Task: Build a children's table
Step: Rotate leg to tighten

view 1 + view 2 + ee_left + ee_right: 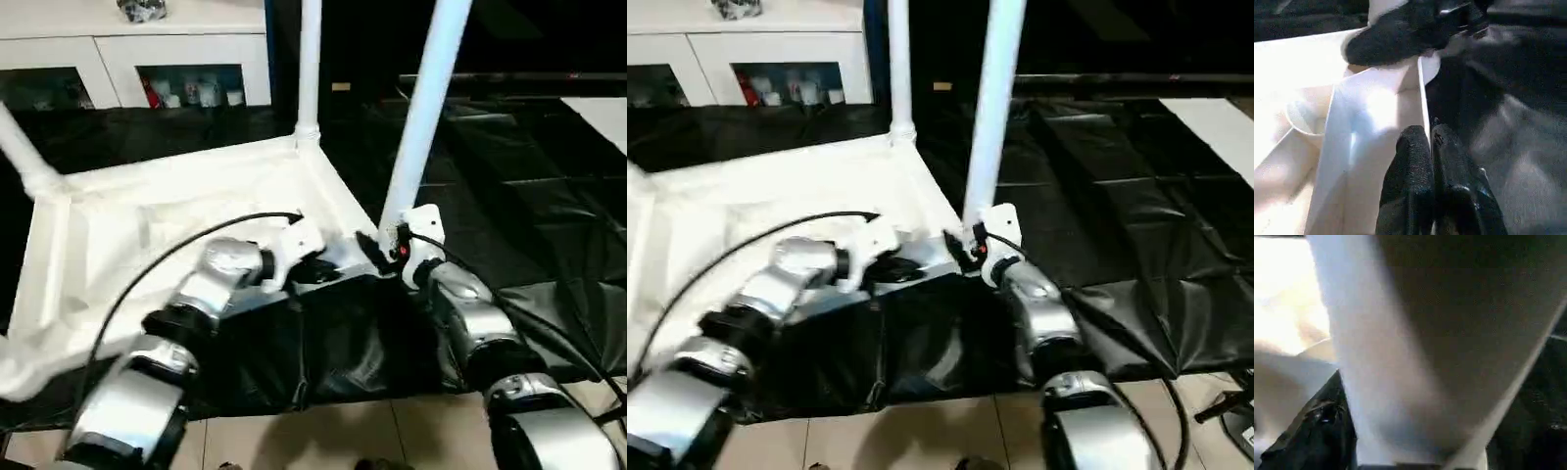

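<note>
One tabletop (196, 211) lies upside down on the black sheet (509, 196).

Three legs stand in its corner sockets: one (310, 69) at about 1 to 2 o'clock from the tabletop's middle, one (426, 113) at about 3 o'clock, and one (24, 157) leaning at about 9 o'clock.

One white cabinet (137, 59) stands at 11 o'clock, showing two glass doors.

Two silver arms reach in, with one left gripper (1430, 152) and one right gripper (387, 245). One black cable (176, 250) arcs over the left forearm.

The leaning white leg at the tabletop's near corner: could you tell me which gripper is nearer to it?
Right. The right gripper sits at the leaning leg's base, while the left gripper, shut, pinches the tabletop's edge alongside.
</note>
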Tool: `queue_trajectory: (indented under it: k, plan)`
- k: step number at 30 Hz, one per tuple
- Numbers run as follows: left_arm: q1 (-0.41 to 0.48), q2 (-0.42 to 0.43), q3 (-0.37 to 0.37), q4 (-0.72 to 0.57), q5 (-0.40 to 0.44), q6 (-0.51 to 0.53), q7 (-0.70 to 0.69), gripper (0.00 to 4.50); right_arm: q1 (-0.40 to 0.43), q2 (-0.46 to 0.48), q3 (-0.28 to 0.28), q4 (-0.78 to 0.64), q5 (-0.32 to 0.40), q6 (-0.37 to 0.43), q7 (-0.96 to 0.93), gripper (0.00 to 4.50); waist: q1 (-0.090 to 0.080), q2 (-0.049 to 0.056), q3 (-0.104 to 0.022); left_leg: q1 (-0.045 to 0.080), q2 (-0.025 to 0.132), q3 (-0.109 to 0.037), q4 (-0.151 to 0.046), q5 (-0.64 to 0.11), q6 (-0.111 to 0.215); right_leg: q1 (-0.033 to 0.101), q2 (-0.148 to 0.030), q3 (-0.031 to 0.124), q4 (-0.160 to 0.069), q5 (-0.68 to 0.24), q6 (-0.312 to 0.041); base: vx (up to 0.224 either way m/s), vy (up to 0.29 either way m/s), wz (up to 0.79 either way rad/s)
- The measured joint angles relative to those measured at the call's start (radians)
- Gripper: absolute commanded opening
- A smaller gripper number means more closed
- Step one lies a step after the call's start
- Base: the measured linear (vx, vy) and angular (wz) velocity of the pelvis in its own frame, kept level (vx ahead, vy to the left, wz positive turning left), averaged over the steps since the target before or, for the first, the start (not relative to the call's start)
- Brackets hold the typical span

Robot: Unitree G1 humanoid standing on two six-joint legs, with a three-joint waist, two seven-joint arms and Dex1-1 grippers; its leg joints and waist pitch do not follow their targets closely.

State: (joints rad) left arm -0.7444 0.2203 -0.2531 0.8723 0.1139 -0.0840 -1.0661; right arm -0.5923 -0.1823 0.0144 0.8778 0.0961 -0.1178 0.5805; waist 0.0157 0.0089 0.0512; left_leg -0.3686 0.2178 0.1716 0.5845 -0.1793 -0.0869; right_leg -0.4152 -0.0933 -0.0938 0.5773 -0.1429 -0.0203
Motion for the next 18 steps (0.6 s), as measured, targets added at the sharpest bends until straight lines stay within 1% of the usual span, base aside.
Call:
queue_trajectory:
  k: [2,4,6,7,8,10,14,15,16,18]
  plan:
    - [0.000,0.009,0.000,0.005,-0.004,-0.011,-0.030,0.00,0.011,-0.015,0.009,-0.011,0.009,0.000,0.065,3.79,0.003,0.000,0.000,0.000,0.000,0.000,0.000,0.000,0.000,0.000,0.000,0.000,0.000,0.000,0.000,0.000,0.000,0.00]
    - [-0.005,0.025,-0.004,0.011,-0.011,-0.023,-0.084,0.00,0.050,-0.058,0.041,-0.072,0.027,0.007,0.198,3.79,0.017,0.001,0.000,0.001,0.001,0.001,0.000,0.000,0.000,0.000,0.000,0.000,0.000,0.000,0.000,0.000,0.000,0.00]
    - [-0.006,0.034,-0.007,0.016,-0.017,-0.032,-0.118,0.00,0.068,-0.083,0.069,-0.107,0.035,0.018,0.293,3.79,0.020,0.001,0.000,0.001,0.002,0.001,0.001,0.000,0.000,0.000,0.001,0.000,0.001,0.000,0.000,0.000,0.000,0.00]
    - [-0.007,0.037,-0.009,0.018,-0.018,-0.035,-0.132,0.00,0.077,-0.093,0.078,-0.127,0.040,0.024,0.329,3.62,0.021,0.001,0.000,0.002,0.002,0.001,0.001,0.000,0.000,0.001,0.001,0.000,0.001,0.000,0.000,0.000,0.000,0.00]
    - [-0.008,0.041,-0.011,0.020,-0.019,-0.041,-0.148,0.00,0.084,-0.105,0.086,-0.139,0.045,0.029,0.363,3.62,0.023,0.001,0.000,0.002,0.002,0.001,0.001,0.000,0.000,0.001,0.001,0.000,0.001,0.000,0.000,0.000,0.000,0.00]
    - [-0.008,0.049,-0.014,0.026,-0.021,-0.052,-0.180,0.00,0.097,-0.127,0.106,-0.166,0.053,0.038,0.432,3.41,0.026,0.001,0.000,0.003,0.002,0.001,0.001,0.000,0.000,0.002,0.001,0.000,0.001,0.000,0.000,0.000,0.000,0.00]
    - [-0.012,0.060,-0.022,0.034,-0.022,-0.066,-0.229,0.00,0.115,-0.153,0.115,-0.198,0.059,0.051,0.516,3.27,0.032,0.001,0.000,0.004,0.002,0.001,0.002,0.000,0.000,0.005,0.001,0.000,0.001,0.000,0.000,0.000,0.000,0.00]
    - [-0.013,0.063,-0.022,0.041,-0.023,-0.074,-0.240,0.00,0.116,-0.156,0.116,-0.200,0.059,0.053,0.535,3.08,0.032,0.001,0.000,0.005,0.002,0.001,0.002,0.000,0.000,0.005,0.001,0.000,0.001,0.000,0.000,0.000,0.000,0.00]
    - [-0.013,0.066,-0.022,0.044,-0.023,-0.079,-0.249,0.00,0.116,-0.158,0.117,-0.202,0.059,0.056,0.547,3.08,0.033,0.001,0.000,0.005,0.002,0.001,0.001,0.000,0.000,0.006,0.001,0.000,0.001,0.000,0.000,0.000,0.000,0.00]
    - [-0.014,0.070,-0.026,0.046,-0.023,-0.090,-0.269,0.00,0.117,-0.169,0.125,-0.211,0.059,0.069,0.576,2.92,0.036,0.002,0.000,0.005,0.002,0.001,0.001,0.000,0.000,0.007,0.001,0.000,0.001,0.000,0.000,0.000,0.000,0.00]
